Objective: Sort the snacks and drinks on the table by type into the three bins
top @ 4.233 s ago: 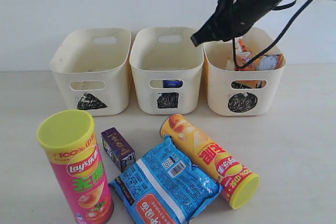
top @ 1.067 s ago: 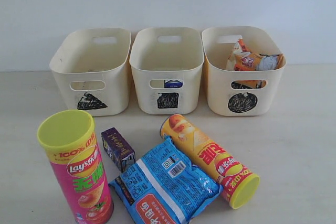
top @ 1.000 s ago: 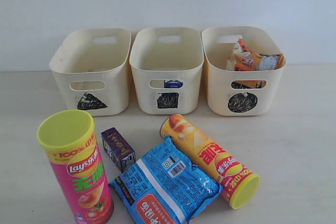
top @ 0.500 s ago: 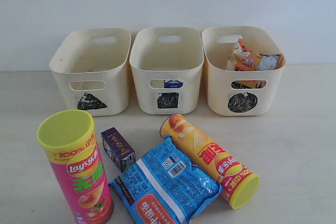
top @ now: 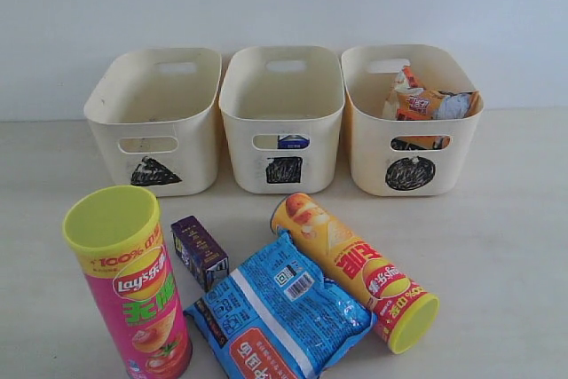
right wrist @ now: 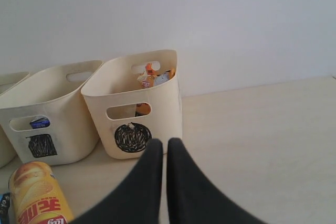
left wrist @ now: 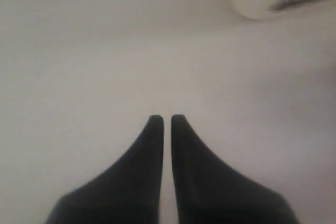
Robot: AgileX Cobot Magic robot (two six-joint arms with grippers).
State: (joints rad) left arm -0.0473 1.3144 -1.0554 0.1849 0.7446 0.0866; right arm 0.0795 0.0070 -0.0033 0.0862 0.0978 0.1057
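Both end effectors are closed to a sliver and hold nothing: the left end effector (left wrist: 166,121) over bare worktop (left wrist: 79,77), the right end effector (right wrist: 164,144) likewise above it. Nearest the right one lies the yellow-red Lay's tube (right wrist: 32,195); the pink Lay's tube (top: 133,290), blue bag (top: 280,312) and purple carton (top: 200,250) rest on the worktop, touched by neither. Just beyond the right tips is the circle bin (right wrist: 157,103) holding the orange-black-white bag (right wrist: 152,80); farther, the square bin (right wrist: 68,124) holds the blue-and-white carton (right wrist: 39,123).

Both end effectors (left wrist: 166,121) (right wrist: 167,145) fully closed.
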